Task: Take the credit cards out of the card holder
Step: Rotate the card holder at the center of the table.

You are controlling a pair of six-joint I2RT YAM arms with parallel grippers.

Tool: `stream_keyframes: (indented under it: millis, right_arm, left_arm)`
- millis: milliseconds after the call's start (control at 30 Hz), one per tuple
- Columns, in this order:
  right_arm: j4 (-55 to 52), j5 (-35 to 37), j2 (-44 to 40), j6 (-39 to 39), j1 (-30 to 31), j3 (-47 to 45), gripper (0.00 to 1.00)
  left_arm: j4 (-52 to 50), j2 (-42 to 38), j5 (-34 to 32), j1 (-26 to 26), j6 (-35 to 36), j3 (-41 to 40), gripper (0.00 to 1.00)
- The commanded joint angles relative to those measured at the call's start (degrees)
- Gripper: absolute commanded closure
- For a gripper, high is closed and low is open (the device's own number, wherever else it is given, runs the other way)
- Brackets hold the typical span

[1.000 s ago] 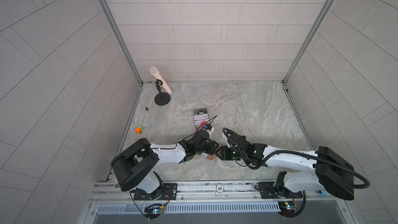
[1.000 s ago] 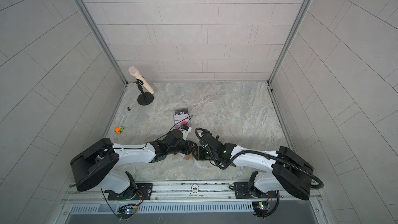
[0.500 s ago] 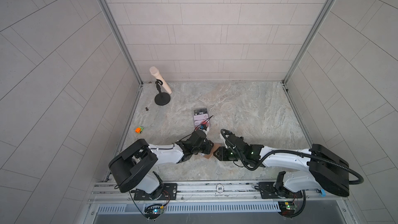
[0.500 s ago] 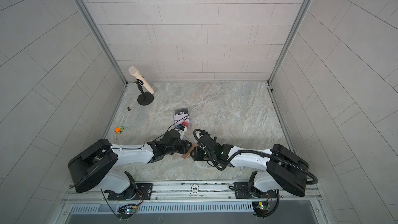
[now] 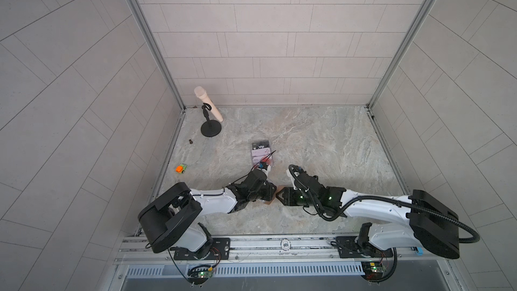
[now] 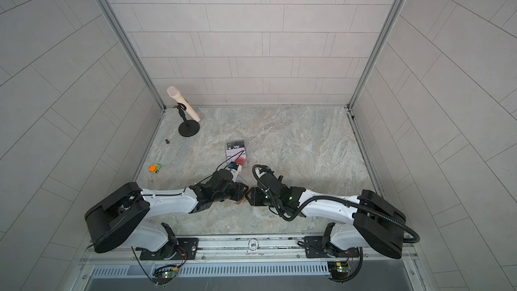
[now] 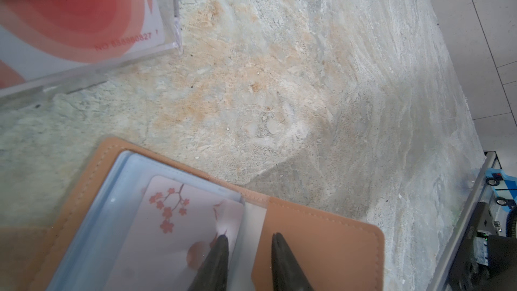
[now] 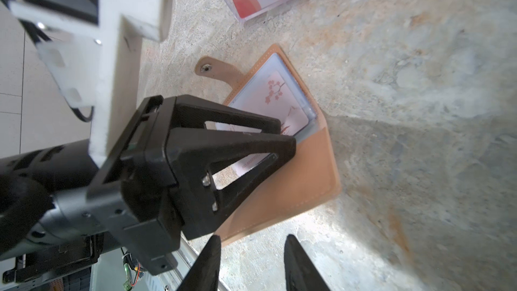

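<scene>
Top views first: in both top views the arms meet nose to nose just on the robot's side of the clear case (image 5: 261, 153). Over the last second the right gripper (image 5: 282, 195) has crept in toward the left gripper (image 5: 269, 191). Only a sliver of the tan card holder (image 6: 240, 202) shows between them now.

Left wrist next. The holder lies open on the stone surface (image 7: 279, 79), near the clear case. The left jaws stand a little apart with their tips down on it. One fingertip (image 7: 222, 243) is on the blossom card (image 7: 179, 219), the other is on the tan cover, and the sleeve's pale edge is bare between them. They are pinching nothing I can see. The card sits tucked inside its plastic sleeve.

Right wrist now. The right jaws are spread and empty, poised at the holder's corner farthest from the clear case, with one tip just over the cover's edge. The left gripper shows side-on, bearing down where card meets cover.

My read is that the closing-in puts both arms on the holder. The right looks set to pin the cover while the left works the card loose. The extraction hasn't started, and thin plastic under blunt tips may slip.
</scene>
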Motion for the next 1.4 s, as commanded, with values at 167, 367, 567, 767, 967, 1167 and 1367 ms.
stream_keyframes:
  millis: [167, 367, 567, 767, 967, 1167, 1367]
  right_arm:
    - [-4.1, 3.2, 3.8, 2.0, 0.3, 5.0, 0.6]
    - [-9.8, 6.1, 4.1, 2.0, 0.3, 6.7, 0.63]
    - [-11.1, 7.1, 3.9, 2.0, 0.3, 6.4, 0.65]
    - [-7.4, 5.5, 6.5, 2.5, 0.3, 5.9, 0.66]
    - [-3.5, 3.6, 9.1, 2.3, -0.4, 5.9, 0.74]
    - [-8.9, 1.7, 7.6, -2.2, -4.2, 6.9, 0.89]
    - [-26.9, -3.0, 6.6, -18.0, -10.9, 13.0, 0.94]
  left_arm:
    - [0.2, -1.7, -1.1, 0.2, -1.2, -2.3, 0.69]
    - [0.6, -2.9, -1.7, 0.2, -2.0, -3.2, 0.69]
    - [1.2, -3.0, -0.9, 0.2, -2.5, -3.1, 0.69]
    - [5.2, -1.7, 0.0, 0.3, -4.7, -4.7, 0.68]
    - [4.4, -2.8, -0.2, 0.3, -4.2, -4.7, 0.68]
    - [1.0, -6.3, -0.6, 0.9, -2.5, -3.9, 0.66]
    - [-3.8, -12.2, -1.6, 1.0, -0.3, -5.1, 0.69]
